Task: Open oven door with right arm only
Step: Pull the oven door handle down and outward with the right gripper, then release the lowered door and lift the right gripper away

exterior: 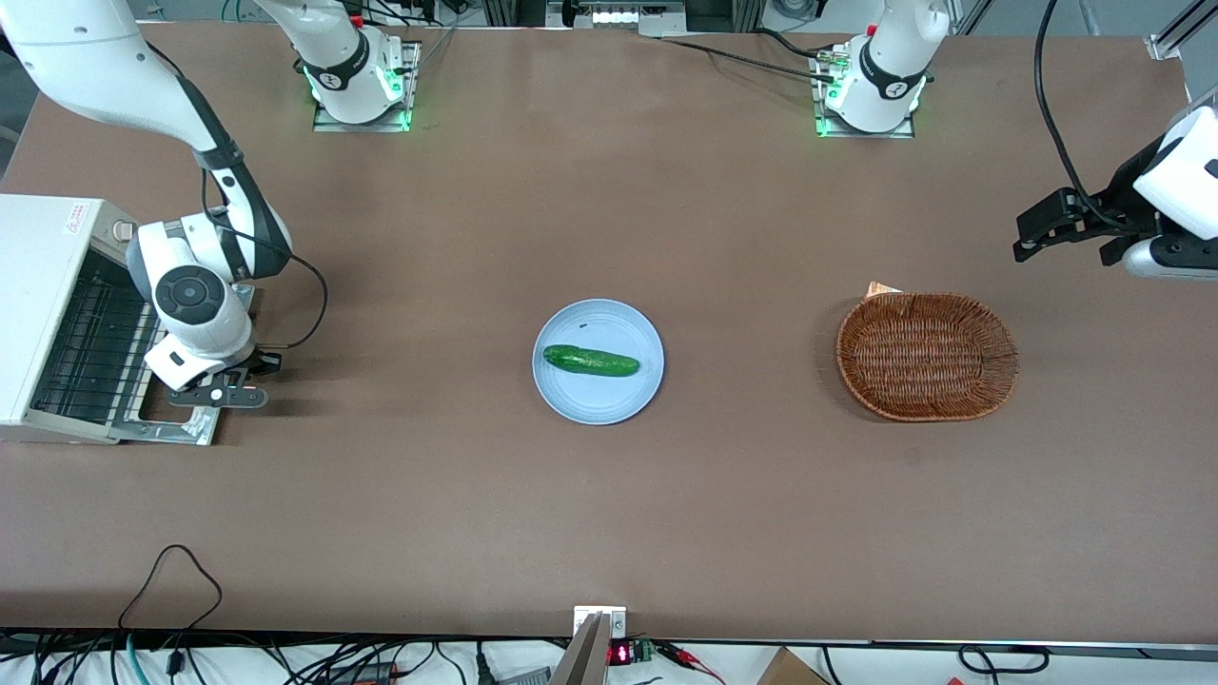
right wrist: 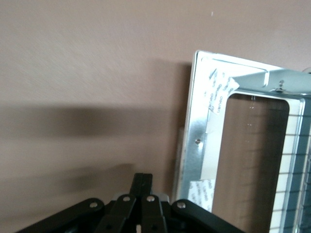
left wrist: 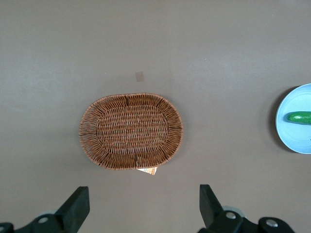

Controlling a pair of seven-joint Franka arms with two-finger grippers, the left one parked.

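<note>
The small white toaster oven (exterior: 43, 285) stands at the working arm's end of the table. Its oven door (exterior: 171, 430) is swung partly down and tilts up off the table in front of the oven, with the wire rack (exterior: 86, 352) showing inside. The right arm (exterior: 195, 295) reaches down over the door. Its gripper (exterior: 249, 397) is shut and holds nothing, just off the door's outer edge and low over the table. In the right wrist view the door's silver frame (right wrist: 201, 141) lies beside the closed fingers (right wrist: 143, 182).
A light blue plate (exterior: 561, 400) with a cucumber (exterior: 590, 362) sits mid-table. A wicker basket (exterior: 847, 357) lies toward the parked arm's end; it also shows in the left wrist view (left wrist: 85, 131), as does the plate (left wrist: 286, 136).
</note>
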